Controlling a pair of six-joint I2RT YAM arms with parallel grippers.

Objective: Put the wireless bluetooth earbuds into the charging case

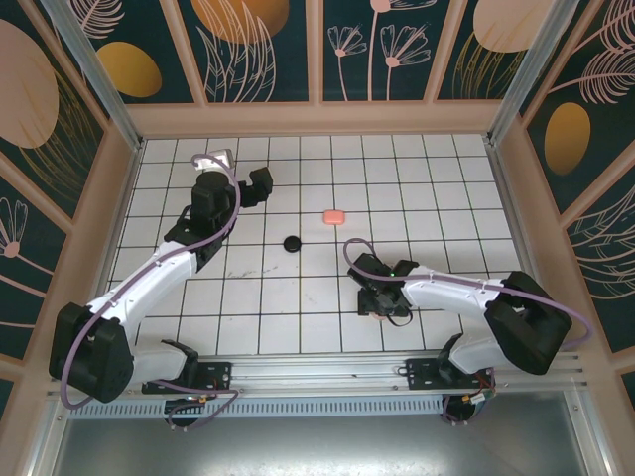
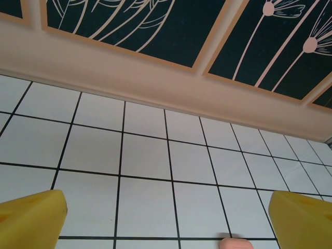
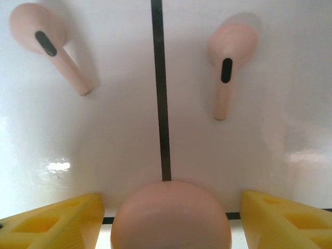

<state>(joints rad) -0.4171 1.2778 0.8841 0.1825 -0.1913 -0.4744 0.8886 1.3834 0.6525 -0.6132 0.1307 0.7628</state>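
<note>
Pink buds [image 3: 236, 44] look light, slick; pinch the stem. Your right gripper [image 3: 171, 196] straddles the case [image 3: 171, 220] unclamped; left gripper [image 2: 167, 194] gapes empty.

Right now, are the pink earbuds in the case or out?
Out: left pink earbud and right pink earbud lie on the tile, apart from the pink case.

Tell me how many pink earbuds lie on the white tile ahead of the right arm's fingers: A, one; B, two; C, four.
B: the left pink earbud and the right pink earbud lie flat on either side of the black tile line.
</note>
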